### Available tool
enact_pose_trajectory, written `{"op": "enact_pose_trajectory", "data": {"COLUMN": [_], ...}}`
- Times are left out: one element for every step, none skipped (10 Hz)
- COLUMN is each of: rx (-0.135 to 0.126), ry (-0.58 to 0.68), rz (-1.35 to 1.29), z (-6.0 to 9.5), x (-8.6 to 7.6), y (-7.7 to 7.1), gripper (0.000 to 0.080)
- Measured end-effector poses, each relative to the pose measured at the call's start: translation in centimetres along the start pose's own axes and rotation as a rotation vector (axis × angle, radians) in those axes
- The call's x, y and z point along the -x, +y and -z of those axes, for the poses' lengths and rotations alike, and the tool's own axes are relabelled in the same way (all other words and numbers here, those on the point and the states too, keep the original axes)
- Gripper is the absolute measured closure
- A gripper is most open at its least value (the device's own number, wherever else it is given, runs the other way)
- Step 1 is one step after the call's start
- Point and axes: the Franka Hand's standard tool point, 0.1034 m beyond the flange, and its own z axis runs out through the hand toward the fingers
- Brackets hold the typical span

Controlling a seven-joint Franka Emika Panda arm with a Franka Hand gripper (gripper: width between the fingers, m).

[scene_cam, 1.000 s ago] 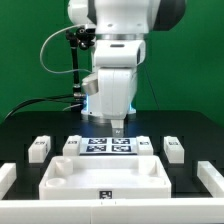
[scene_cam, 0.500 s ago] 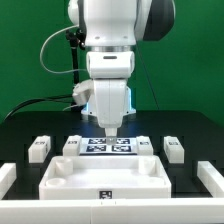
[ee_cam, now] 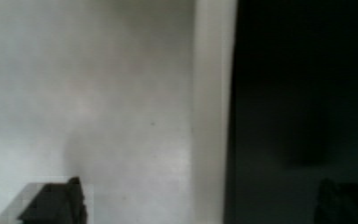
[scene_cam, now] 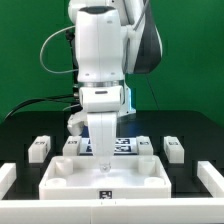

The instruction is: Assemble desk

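The step in hand looks like the first reach for the desk panel (scene_cam: pixel 60 178), the wide white slab lying flat at the bottom centre of the exterior view. None of the block legs (scene_cam: pixel 40 148) is seated in a socket yet. All four stand in a row just behind the panel, two toward the left of the frame and two toward the right, with the marker board (scene_cam: pixel 130 147) between them. The gripper (scene_cam: pixel 103 163) hangs tip-down over the panel's rear middle, low and near it, though I cannot tell whether it touches. Its jaws are spread wide and hold nothing. In the wrist view the gripper (ee_cam: pixel 197 203) shows two dark fingertips (ee_cam: pixel 51 202) far apart, with blurred pale plastic under one and the black table (ee_cam: pixel 309 90) under the other. They therefore seem to straddle an edge of the panel. The next move probably calls for a short, straight descent so that one finger lands on each side of that edge, then a firm close. After that the panel could be dragged or turned into place for the legs, taking care not to knock the legs close behind. Against the picture from a second ago, the arm has swung forward and down from above the marker board, now hiding part of it, while the panel and legs lie unchanged.
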Motion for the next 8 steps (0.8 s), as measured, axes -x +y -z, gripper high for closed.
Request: {"op": "enact_pose_trajectory", "data": {"rx": [-0.002,-0.002,-0.002,-0.003,-0.003,-0.003,-0.003,-0.003], "ry": [0.0,0.0,0.0,0.0,0.0,0.0,0.0,0.0], "rz": [-0.002,-0.002,-0.002,-0.002,-0.002,-0.002,-0.002,-0.002], "z": [0.01,-0.02,-0.03,-0.03,-0.04,-0.04,-0.06,-0.06], "x": [0.1,0.11,0.11,0.11,0.12,0.12,0.12,0.12], "y": [-0.02,-0.04,-0.05,-0.05,-0.06,-0.06,-0.08,-0.08], "gripper": [0.015,0.0265,0.0412,0.0412,0.0589,0.0589,0.0751,0.0751]}}
